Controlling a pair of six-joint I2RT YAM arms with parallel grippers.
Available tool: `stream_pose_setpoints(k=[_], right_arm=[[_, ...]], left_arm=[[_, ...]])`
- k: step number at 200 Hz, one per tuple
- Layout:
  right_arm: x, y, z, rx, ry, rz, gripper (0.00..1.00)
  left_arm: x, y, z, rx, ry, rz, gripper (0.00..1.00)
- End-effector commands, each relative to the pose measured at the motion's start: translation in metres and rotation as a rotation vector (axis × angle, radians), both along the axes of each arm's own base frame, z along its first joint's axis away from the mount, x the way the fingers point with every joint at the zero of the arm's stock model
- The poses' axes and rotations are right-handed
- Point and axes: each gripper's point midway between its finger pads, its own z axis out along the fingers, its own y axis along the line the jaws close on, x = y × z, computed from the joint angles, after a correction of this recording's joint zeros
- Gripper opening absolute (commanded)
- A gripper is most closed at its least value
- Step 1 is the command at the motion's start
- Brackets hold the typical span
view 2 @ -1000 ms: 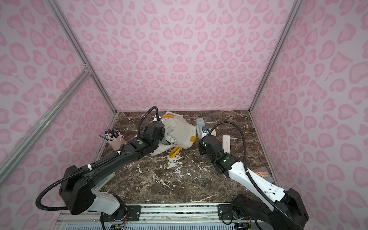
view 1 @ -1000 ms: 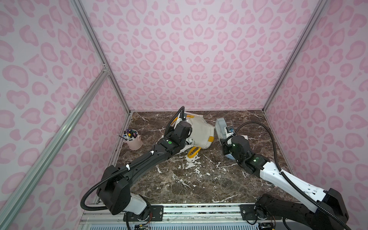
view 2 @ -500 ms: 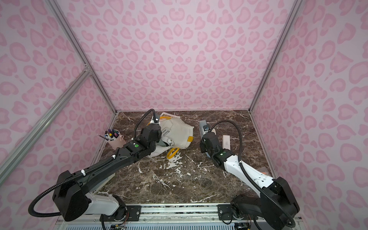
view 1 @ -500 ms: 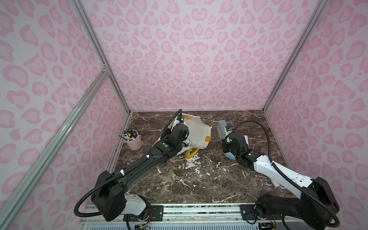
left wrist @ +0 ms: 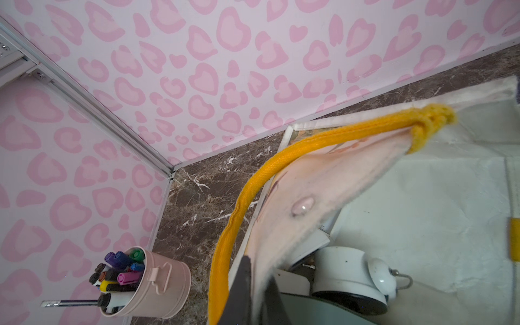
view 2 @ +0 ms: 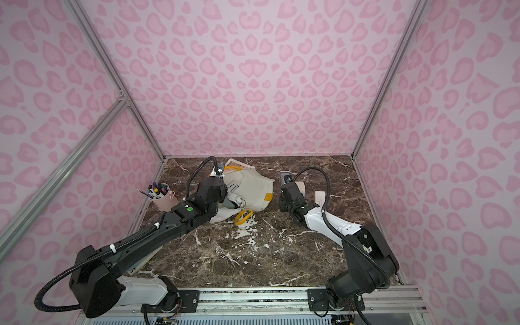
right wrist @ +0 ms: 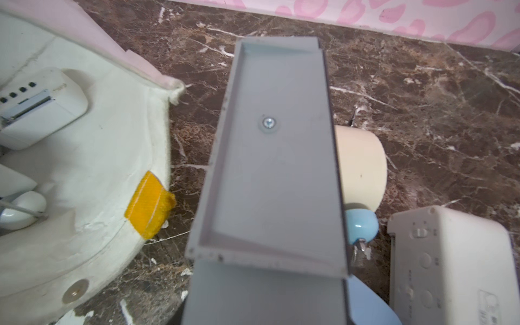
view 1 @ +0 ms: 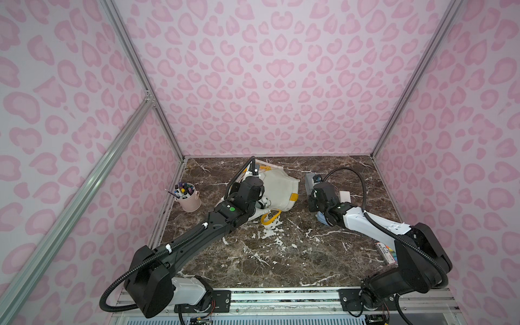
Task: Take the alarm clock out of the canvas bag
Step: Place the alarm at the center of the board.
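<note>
The off-white canvas bag (view 1: 278,187) lies on its side at the back of the marble floor, with a yellow handle (left wrist: 281,157). My left gripper (left wrist: 257,284) is shut on the bag's upper rim cloth and holds the mouth up. Inside the mouth a white twin-bell alarm clock (left wrist: 346,270) shows, with a white rectangular clock (right wrist: 42,109) deeper in. My right gripper (view 1: 315,191) stands just right of the bag, shut on a flat grey rectangular case (right wrist: 275,154) that points upward; its fingertips are hidden behind the case.
A pink pen bucket (view 1: 190,198) stands by the left wall. On the floor by the right gripper lie a cream round clock (right wrist: 360,166) with a blue bell and a white box-shaped clock (right wrist: 450,261). A marker pack (view 1: 387,251) lies near the right wall.
The right arm has drawn its elbow and shoulder in, while the grey case stays beside the bag. The left gripper has shifted slightly left and to the front, still holding the rim.
</note>
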Motion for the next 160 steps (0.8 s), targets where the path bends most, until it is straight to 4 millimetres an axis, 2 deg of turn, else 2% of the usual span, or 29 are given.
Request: stream_pose_setpoints(k=[1,103,160], right_arm=[[0.016,0.004,0.008,0.028,-0.052,-0.026,0.14],[0.047,0.004,-0.017,-0.005,0.011,-0.069,0.15],[0.052,-0.002,-0.027,-0.017,0.040,-0.090,0.16]], left_arm=[[0.001,-0.001,0.007,-0.011,-0.029,-0.015,0.03],[0.003,-0.008,0.010,-0.024,-0.029,-0.044,0.03],[0.003,-0.008,0.011,-0.024,-0.030,-0.041,0.03]])
